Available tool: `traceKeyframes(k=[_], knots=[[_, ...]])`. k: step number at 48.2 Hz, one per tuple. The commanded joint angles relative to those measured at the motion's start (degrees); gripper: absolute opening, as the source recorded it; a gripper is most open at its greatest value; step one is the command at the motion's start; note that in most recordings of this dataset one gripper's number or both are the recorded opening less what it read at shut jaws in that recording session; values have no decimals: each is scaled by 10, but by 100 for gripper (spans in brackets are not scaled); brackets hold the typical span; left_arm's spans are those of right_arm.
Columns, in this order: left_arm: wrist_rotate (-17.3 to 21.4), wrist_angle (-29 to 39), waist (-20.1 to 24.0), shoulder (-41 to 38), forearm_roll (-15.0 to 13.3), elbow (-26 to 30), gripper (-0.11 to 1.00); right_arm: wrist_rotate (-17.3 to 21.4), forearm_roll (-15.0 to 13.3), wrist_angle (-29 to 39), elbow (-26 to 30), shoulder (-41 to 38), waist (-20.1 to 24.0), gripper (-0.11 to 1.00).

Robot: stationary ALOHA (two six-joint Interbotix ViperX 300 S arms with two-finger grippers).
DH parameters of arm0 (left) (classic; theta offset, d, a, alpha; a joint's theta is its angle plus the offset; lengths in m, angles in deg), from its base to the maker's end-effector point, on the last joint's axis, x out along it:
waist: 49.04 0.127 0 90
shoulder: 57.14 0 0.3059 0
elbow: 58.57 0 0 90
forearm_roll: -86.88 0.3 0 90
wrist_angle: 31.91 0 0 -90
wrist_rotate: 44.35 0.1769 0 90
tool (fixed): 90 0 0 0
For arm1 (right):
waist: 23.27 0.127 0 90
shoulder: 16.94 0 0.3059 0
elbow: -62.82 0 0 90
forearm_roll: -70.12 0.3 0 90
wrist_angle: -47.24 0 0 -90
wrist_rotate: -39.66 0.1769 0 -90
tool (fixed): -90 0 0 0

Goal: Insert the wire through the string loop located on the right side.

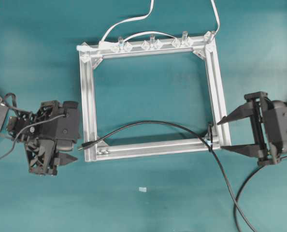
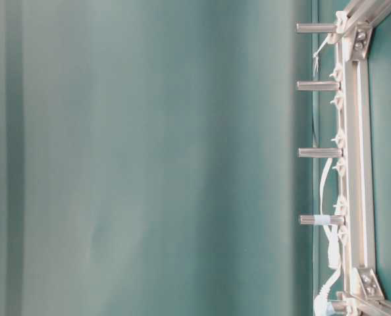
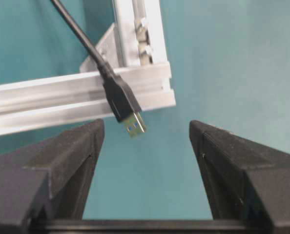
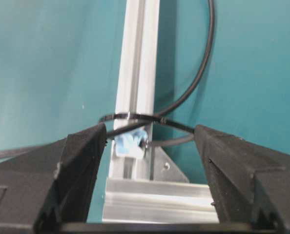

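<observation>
While both arms are seen drawn back from the frame, the scene is set out as follows.

Left gripper: the left gripper [image 1: 72, 151] is seen at the left of the overhead view, just outside the near left corner of the frame; its jaws are spread wide and nothing is held between them. In the left wrist view the left gripper [image 3: 146, 134] is shown with both black fingers [image 3: 62, 165] apart, and the plug hangs free in the gap without being touched.

Right gripper: the right gripper [image 1: 222, 134] is placed at the right, just outside the near right corner; its jaws are likewise spread wide and nothing is gripped. In the right wrist view the right gripper [image 4: 150, 134] is seen with the loop and the cable lying between the fingertips.

Wire: the wire [image 1: 158, 124] is laid in an arc from the plug [image 1: 83, 145], which rests at the near left corner, across the frame opening to the near right corner, and is then led off towards the lower edge of the overhead view. Its metal tip [image 3: 134, 125] is seen past the rail.

String loop: the string loop [image 4: 135, 117] is fixed at the near right corner by a pale-blue bit [image 4: 128, 141]; the cable is seen passing through it.

Frame: the aluminium frame [image 1: 88, 96] lies flat on the teal table [image 1: 37, 58].

Far rail: clear clips [image 1: 150, 45] and white cables [image 1: 129, 21] are carried there.
</observation>
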Motion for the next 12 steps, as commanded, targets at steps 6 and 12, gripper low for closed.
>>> traceKeyframes(k=[6,12], knots=[[23,-3,28,16,3,23,69,-1,-1,0,-5,37,-8,81],[24,-3,47,30,3,18,69,0,-1,1,-19,75,-13,81]])
